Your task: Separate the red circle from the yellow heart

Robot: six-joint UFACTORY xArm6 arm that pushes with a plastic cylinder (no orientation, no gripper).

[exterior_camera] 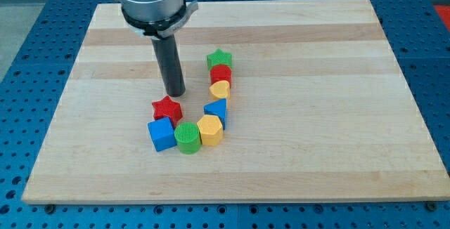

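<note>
The red circle [221,74] sits in a column of blocks slightly left of the board's middle, touching the yellow heart [220,89] just below it. A green star [219,58] touches the red circle from above. My tip [176,93] rests on the board left of this column, about level with the yellow heart and clearly apart from it. It stands just above the red star [166,108].
Below the heart a blue triangle [216,109], a yellow hexagon [210,130], a green circle [188,138] and a blue cube [161,134] curve round to the red star. The wooden board [316,152] lies on a blue pegboard table.
</note>
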